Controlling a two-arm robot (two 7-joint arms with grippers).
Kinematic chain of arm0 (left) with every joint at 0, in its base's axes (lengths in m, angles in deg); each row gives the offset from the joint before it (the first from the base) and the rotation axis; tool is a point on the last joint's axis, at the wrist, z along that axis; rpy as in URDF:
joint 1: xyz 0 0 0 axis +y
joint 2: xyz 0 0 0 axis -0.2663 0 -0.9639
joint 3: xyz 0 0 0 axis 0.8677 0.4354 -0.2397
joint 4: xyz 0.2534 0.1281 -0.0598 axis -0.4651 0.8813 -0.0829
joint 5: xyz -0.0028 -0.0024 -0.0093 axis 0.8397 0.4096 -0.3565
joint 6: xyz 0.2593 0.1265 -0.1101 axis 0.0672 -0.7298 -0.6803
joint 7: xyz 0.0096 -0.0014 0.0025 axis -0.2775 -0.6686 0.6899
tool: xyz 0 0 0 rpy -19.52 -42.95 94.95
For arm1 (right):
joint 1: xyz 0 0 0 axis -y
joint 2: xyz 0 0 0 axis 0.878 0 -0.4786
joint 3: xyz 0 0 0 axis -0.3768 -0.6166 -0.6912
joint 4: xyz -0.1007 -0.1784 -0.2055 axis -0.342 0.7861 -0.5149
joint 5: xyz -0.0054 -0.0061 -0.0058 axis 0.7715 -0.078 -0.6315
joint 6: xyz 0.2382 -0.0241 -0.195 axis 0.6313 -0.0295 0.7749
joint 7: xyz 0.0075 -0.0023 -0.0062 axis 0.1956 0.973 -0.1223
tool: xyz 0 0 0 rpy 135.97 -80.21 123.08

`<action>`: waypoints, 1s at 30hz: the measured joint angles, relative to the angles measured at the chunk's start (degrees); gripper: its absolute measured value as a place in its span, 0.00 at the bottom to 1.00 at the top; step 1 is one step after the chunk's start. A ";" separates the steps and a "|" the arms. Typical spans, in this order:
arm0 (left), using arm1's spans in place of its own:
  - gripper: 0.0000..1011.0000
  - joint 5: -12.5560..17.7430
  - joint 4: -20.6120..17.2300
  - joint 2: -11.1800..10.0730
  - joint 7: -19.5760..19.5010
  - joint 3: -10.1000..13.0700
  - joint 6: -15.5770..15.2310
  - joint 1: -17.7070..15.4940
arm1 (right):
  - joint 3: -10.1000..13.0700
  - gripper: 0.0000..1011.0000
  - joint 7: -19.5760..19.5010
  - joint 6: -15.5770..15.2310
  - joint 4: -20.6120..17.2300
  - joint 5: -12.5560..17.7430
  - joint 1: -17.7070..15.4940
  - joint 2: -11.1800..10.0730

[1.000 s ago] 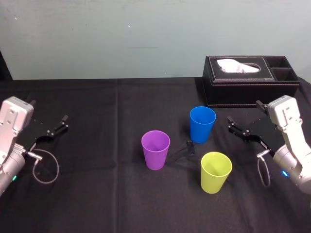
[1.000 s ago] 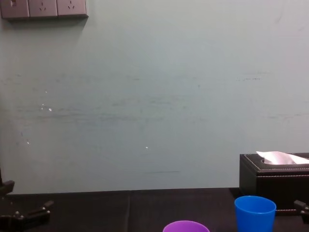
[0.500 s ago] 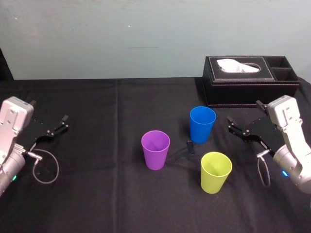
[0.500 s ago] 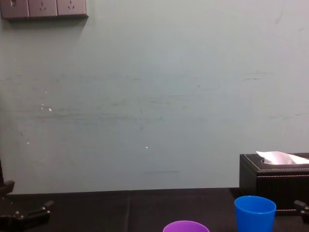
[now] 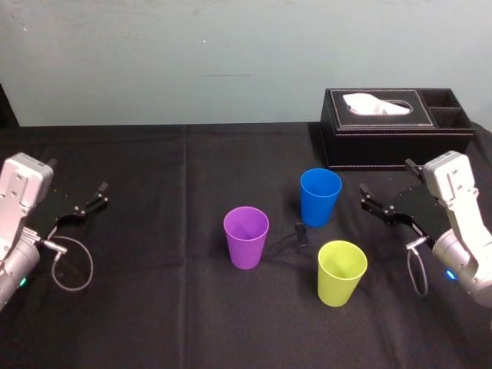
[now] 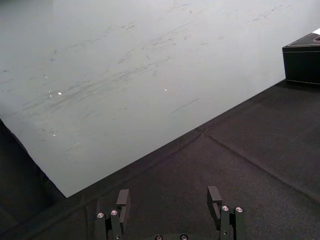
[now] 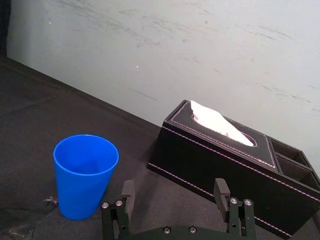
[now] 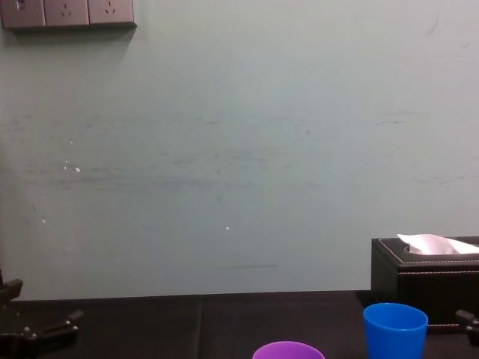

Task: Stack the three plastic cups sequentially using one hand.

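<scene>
Nothing had shifted from a second earlier: right gripper [image 5: 384, 178] fingers spread wide and empty, hovering near the blue cup [image 5: 320, 197]. Left gripper [image 5: 77, 175] fingers equally wide, parked far left. Blue cup, purple cup [image 5: 246, 237] and green cup [image 5: 342, 271] stood upright and apart mid-surface [image 5: 154, 231], box [image 5: 396, 127] behind.

A black tissue box [image 5: 396, 127] with pale stitching along its edges stands at the far right of a table covered by a black cloth [image 5: 154, 231], close to the pale grey-green wall [image 5: 192, 54]. A white tissue [image 5: 375, 104] sticks up from the slot in its lid, and two open compartments [image 5: 448, 108] sit at its right end. A crease [image 5: 185, 161] runs front to back through the cloth. A small dark object [image 5: 301, 233], too indistinct to name, lies mid-table. Grey wall sockets [image 8: 67, 13] are mounted high on the wall.
</scene>
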 joint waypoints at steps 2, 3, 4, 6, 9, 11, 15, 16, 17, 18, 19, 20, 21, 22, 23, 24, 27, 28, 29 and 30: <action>1.00 0.00 0.00 0.00 0.00 0.00 0.00 0.00 | 0.00 0.99 0.00 0.00 0.00 0.00 0.00 0.00; 1.00 0.00 0.00 0.00 0.00 0.00 0.00 0.00 | 0.00 0.99 0.00 0.00 0.00 0.00 0.00 0.00; 1.00 0.00 0.00 0.00 0.00 0.00 0.00 0.00 | 0.00 0.99 0.00 0.00 0.00 0.00 0.00 0.00; 1.00 0.00 0.00 0.00 0.00 0.00 0.00 0.00 | 0.00 0.99 0.00 0.00 0.00 0.00 0.00 0.00; 1.00 0.00 0.00 0.00 0.00 0.00 0.00 0.00 | 0.00 0.99 0.00 0.00 0.00 0.00 0.00 0.00; 1.00 0.00 0.00 0.00 0.00 0.00 0.00 0.00 | 0.00 0.99 0.00 0.00 0.00 0.00 0.00 0.00; 1.00 0.00 0.00 0.00 0.00 0.00 0.00 0.01 | 0.00 0.99 0.00 0.00 0.00 0.00 0.00 0.00; 1.00 0.00 0.00 0.00 0.00 0.00 0.00 0.00 | 0.00 0.99 0.00 0.00 0.00 0.00 0.00 0.00; 1.00 0.00 0.00 0.00 0.00 0.00 0.00 0.00 | 0.00 0.99 0.00 0.00 0.00 0.00 0.00 0.00; 1.00 0.00 0.00 0.00 0.00 0.00 0.00 0.00 | 0.00 0.99 0.00 0.00 0.00 0.00 0.00 0.00; 1.00 0.00 0.00 0.00 0.00 0.00 0.00 0.01 | 0.00 0.99 0.00 0.00 0.00 0.00 0.00 0.00; 1.00 0.00 0.00 0.00 0.00 0.00 0.00 0.00 | 0.00 0.99 0.00 0.00 0.00 0.00 0.00 0.00; 1.00 0.00 0.00 0.00 0.00 0.00 0.00 0.00 | 0.00 0.99 0.00 0.00 0.00 0.00 0.00 0.00; 1.00 0.00 0.00 0.00 0.00 0.00 0.00 0.00 | 0.04 0.99 0.03 0.00 0.00 -0.02 -0.01 0.01; 1.00 0.00 0.00 0.00 0.00 0.00 0.00 0.00 | 0.15 0.99 0.09 0.00 -0.09 -0.01 -0.10 0.02; 1.00 0.00 0.00 0.00 0.00 0.00 0.00 0.00 | 0.40 0.99 0.48 0.00 -0.37 0.08 -0.34 0.00; 1.00 0.00 0.00 0.00 0.00 0.00 0.00 0.00 | 1.02 0.99 1.43 -0.07 -1.29 0.45 -1.01 -0.31; 1.00 0.00 0.00 0.00 0.00 0.00 0.00 0.00 | 1.02 0.99 1.43 -0.07 -1.29 0.45 -1.01 -0.31; 1.00 0.00 0.00 0.00 0.00 0.00 0.00 0.00 | 1.36 0.99 1.77 -0.20 -1.74 0.57 -1.39 -0.49; 1.00 0.00 0.00 0.00 0.00 0.00 0.00 0.00 | 1.54 0.99 1.86 -0.31 -1.97 0.62 -1.58 -0.58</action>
